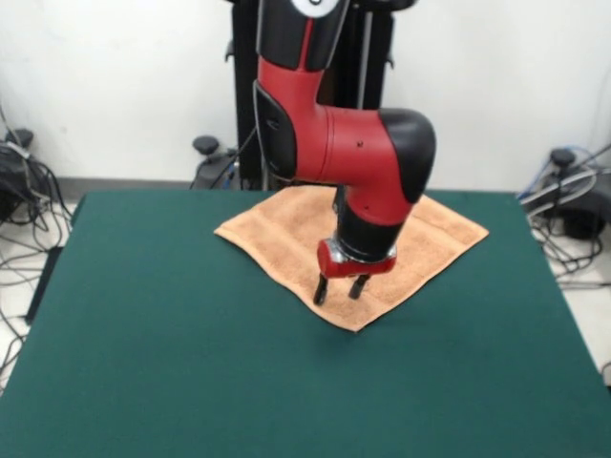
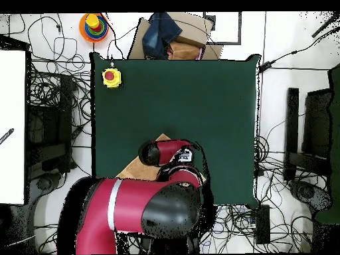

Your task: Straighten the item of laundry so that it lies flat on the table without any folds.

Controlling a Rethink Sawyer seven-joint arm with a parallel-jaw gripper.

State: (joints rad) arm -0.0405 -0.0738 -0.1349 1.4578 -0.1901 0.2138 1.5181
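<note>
The item of laundry (image 1: 286, 234), a peach-orange towel, lies spread in a diamond shape on the far middle of the green table (image 1: 172, 363). Its near corner points toward the table's centre, and the arm hides part of its middle. My gripper (image 1: 339, 289) hangs just above the towel near that corner. It is open, its two dark fingers (image 1: 320, 291) a little apart with nothing between them. In the overhead view only a strip of the towel (image 2: 131, 171) shows beside the red arm, which covers the gripper.
A yellow box with a red button (image 2: 111, 77) sits on a table (image 2: 199, 99) corner far from the towel. Cables and stands lie on the floor around the table edges.
</note>
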